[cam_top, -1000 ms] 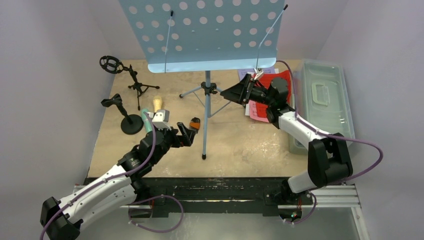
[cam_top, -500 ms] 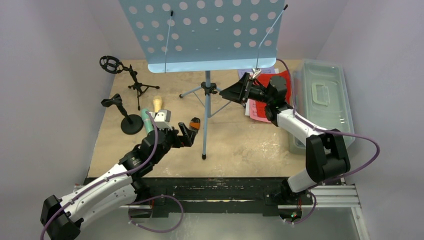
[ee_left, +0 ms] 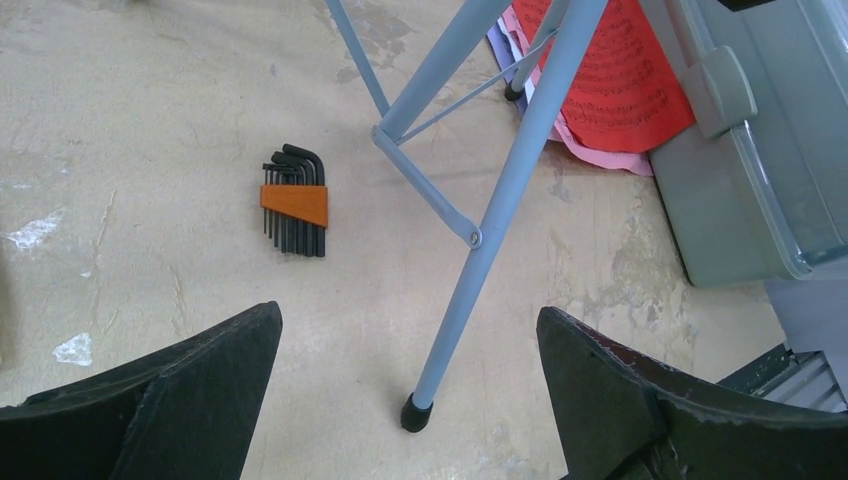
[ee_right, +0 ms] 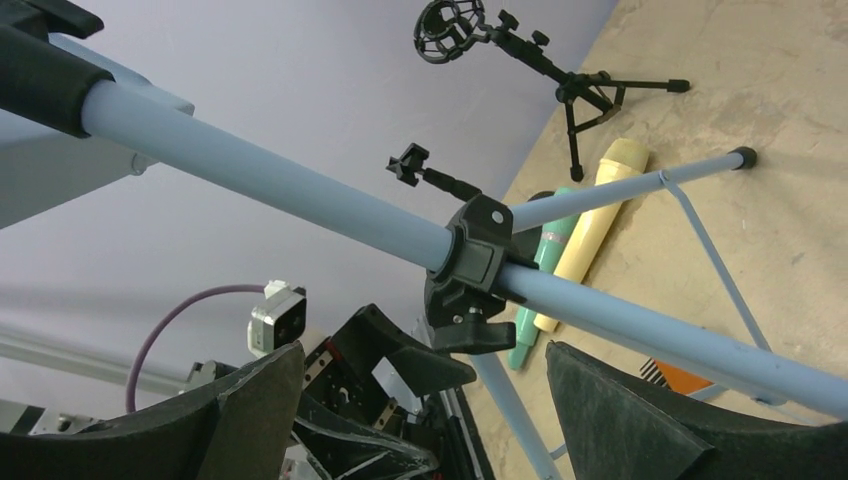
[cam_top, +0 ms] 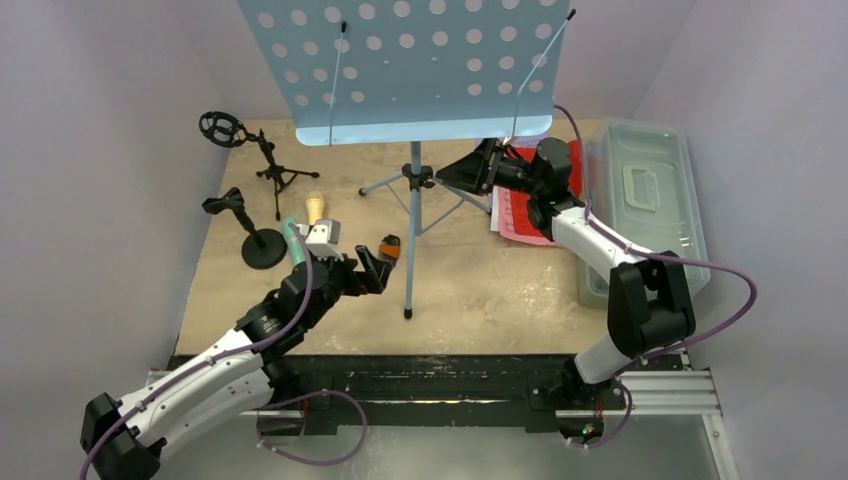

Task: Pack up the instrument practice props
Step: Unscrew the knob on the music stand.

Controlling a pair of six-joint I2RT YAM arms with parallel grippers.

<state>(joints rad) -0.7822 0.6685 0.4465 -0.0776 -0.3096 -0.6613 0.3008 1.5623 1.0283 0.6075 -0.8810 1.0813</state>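
The light-blue tripod stands mid-table with its perforated tray on top. My right gripper is open, level with the black clamp hub on the pole and just to its right, touching nothing. My left gripper is open and low, and the tripod's front leg stands ahead between its jaws. Red and pink sheet-music pages lie under the right arm. The yellow microphone and the mint-green microphone lie by the left arm. Two small black microphone stands sit at the left.
A translucent grey tub with its lid on sits along the table's right edge, next to the pages. An orange-holdered hex key set lies on the table left of the tripod's front leg. Walls close in behind and on both sides.
My right gripper has moved only a little, staying close to the tripod's clamp hub. The left arm has stayed still.
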